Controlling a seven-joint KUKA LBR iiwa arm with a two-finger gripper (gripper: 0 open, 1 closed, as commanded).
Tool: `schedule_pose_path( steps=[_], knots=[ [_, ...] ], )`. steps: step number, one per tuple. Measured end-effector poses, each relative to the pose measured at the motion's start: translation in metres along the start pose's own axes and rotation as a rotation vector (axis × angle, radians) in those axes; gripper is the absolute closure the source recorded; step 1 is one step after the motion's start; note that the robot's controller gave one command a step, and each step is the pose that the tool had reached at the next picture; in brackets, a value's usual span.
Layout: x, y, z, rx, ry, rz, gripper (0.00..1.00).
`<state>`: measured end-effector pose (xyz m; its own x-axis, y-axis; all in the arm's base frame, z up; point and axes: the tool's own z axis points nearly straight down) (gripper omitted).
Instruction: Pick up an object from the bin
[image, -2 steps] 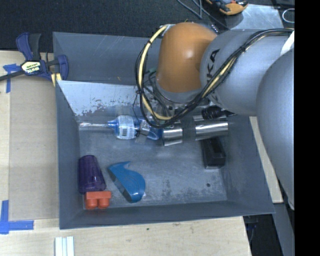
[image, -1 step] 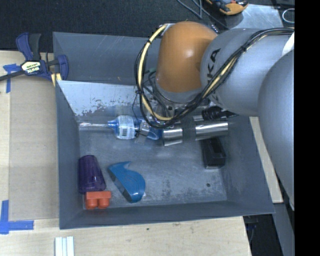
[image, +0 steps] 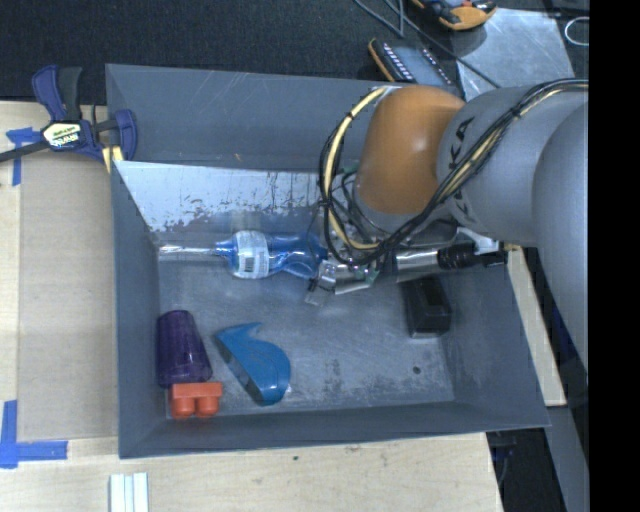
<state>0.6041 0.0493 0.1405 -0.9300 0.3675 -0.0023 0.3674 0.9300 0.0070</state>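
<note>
Camera view: the robot's gripper (image: 335, 277) hangs low at the blue end of a clear plastic bottle with a blue-and-white label (image: 250, 254), which lies along the back wall of the grey metal bin (image: 135, 300). Nothing looks lifted yet; the grasp and the raise are both left to do. The orange wrist cover (image: 410, 150) and cables (image: 345, 215) hide whether the pincer is open or closed.

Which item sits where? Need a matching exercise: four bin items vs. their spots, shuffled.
Items:
1. purple cylinder
2. orange block
3. black block
4. clear bottle with white label

Spots:
A. right part of the bin floor, below the arm's wrist in the view
B. lower-left corner of the bin floor
C. along the back wall, beside the gripper
D. left side, just left of the blue curved piece

Pairs: 1-D, 2-B, 3-A, 4-C
</note>
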Motion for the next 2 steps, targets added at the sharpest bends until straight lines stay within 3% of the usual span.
schedule_pose_path(
  steps=[1,2],
  knots=[
    [0.0008,0.0410,-0.0036,0.002,0.002,0.318,1.00],
    [0.0008,0.0411,-0.0036,0.002,0.002,0.317,1.00]
  ],
)
